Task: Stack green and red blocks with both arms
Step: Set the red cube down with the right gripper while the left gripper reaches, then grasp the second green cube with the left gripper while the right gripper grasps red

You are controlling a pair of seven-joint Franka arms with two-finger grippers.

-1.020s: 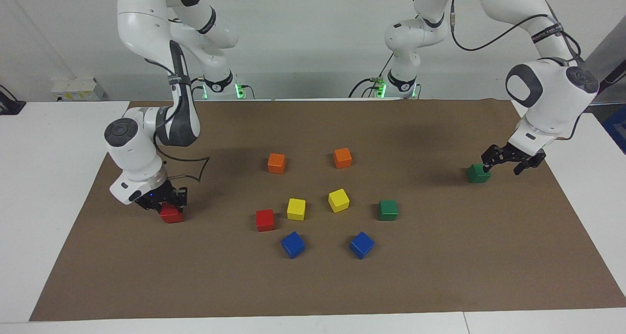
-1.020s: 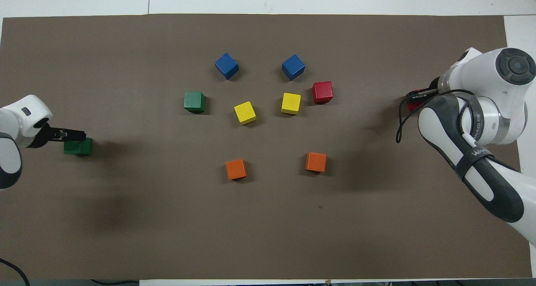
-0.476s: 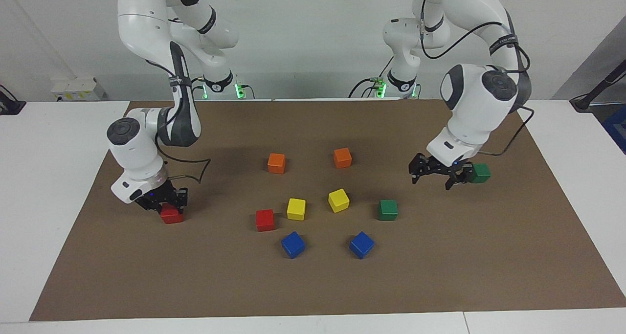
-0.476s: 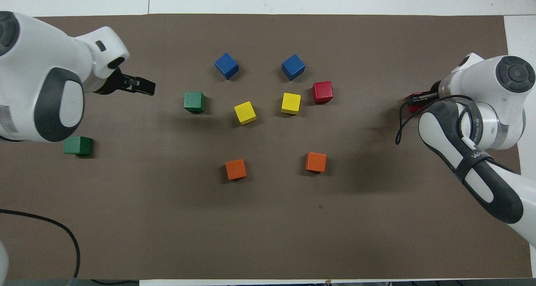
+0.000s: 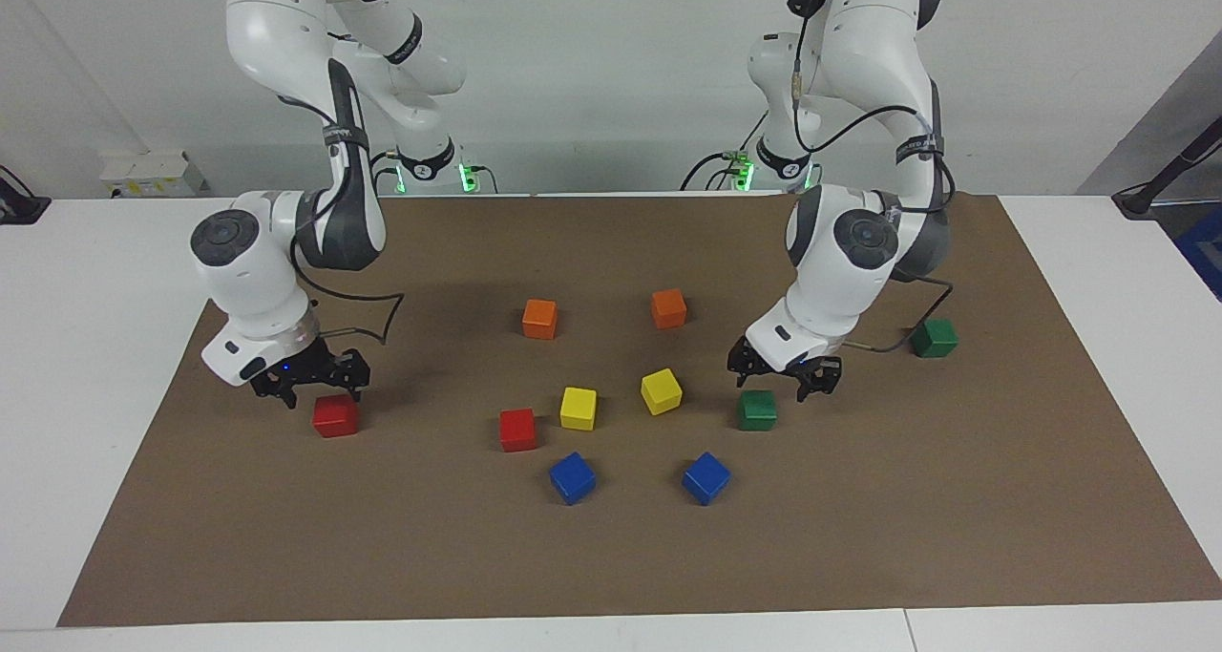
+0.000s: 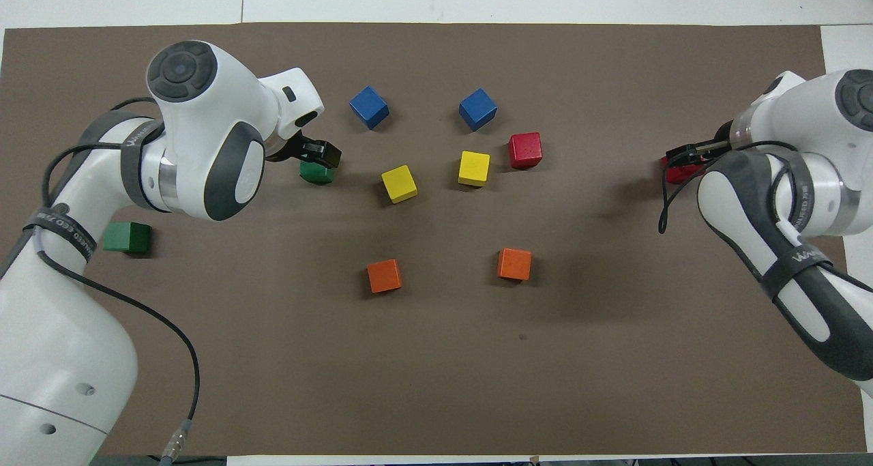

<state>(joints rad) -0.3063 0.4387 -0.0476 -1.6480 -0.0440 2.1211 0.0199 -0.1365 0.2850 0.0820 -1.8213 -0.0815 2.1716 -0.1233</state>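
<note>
Altogether two green blocks (image 5: 757,410), two red blocks (image 5: 517,430).

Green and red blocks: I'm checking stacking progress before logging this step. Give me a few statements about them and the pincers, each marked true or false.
1. No block sits on another yet. True.
2. The left pincer is over a green block. True.
3. The right pincer holds a red block in the air. False: the red block lies on the brown mat, with the open pincer just above it.
4. The two green blocks touch. False: the second green block lies well apart, toward the left arm's end.
5. The second red block lies beside a yellow cube. True.
</note>
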